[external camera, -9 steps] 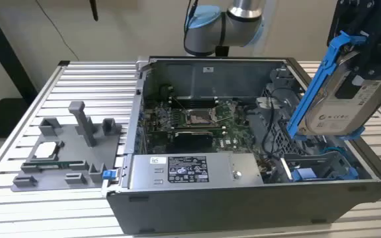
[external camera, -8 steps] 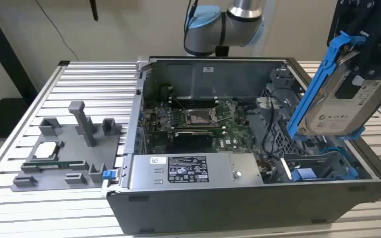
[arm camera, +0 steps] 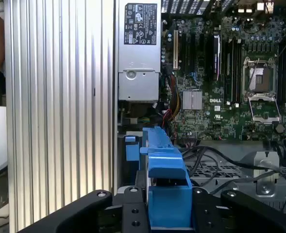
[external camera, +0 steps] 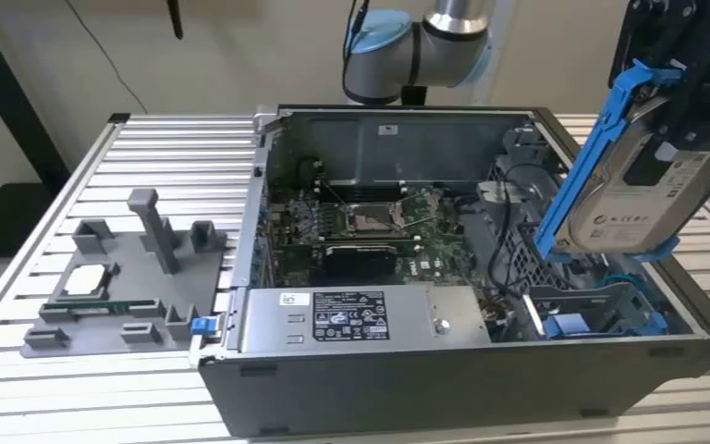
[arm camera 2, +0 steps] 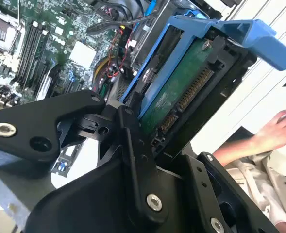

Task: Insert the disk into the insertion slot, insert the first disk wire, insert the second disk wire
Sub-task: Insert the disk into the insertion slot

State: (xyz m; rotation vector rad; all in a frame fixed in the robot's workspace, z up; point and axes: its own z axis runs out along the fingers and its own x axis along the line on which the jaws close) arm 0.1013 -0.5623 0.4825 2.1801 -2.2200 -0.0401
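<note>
Slatted table [external camera: 145, 157], open case [external camera: 454, 370] — my gripper [external camera: 682, 111] clamps the disk [external camera: 620, 194] above the insertion slot [external camera: 602, 310] — nothing inserted yet, I'd say.

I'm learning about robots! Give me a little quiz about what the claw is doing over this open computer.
1. True or false: the disk already sits inside the insertion slot.
2. Pick one: what is the claw gripping? A) the disk B) a loose cable C) nothing
3. Fill the gap: the carrier frame around the disk is coloured ____.

Key: 1 false, it hangs tilted above the case; 2 A; 3 blue.
</note>
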